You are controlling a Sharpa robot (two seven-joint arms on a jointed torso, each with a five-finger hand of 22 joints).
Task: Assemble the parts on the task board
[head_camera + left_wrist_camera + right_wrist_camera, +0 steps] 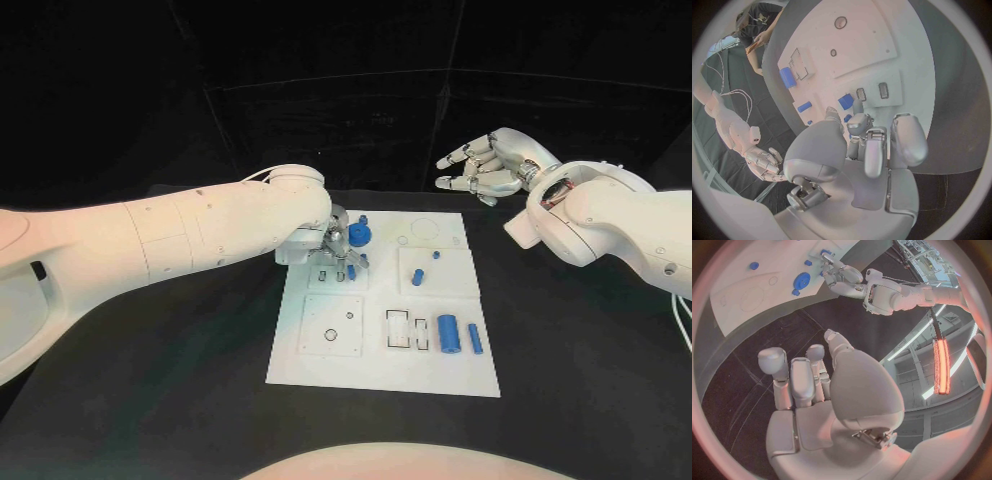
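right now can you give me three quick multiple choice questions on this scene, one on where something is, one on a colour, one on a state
1. Where is the left hand?
A. over the far left part of the white board
B. off the table
C. on the board's near right corner

2. What colour is the big cylinder lying near the board's front?
A. red
B. blue
C. green

3. What is the right hand doing?
A. gripping a cylinder
B. pressing on the board
C. holding nothing, raised beyond the board's far right corner

Answers: 1 A, its fingers sit among the far left pieces. 2 B, it is plainly blue. 3 C, nothing lies in its fingers.
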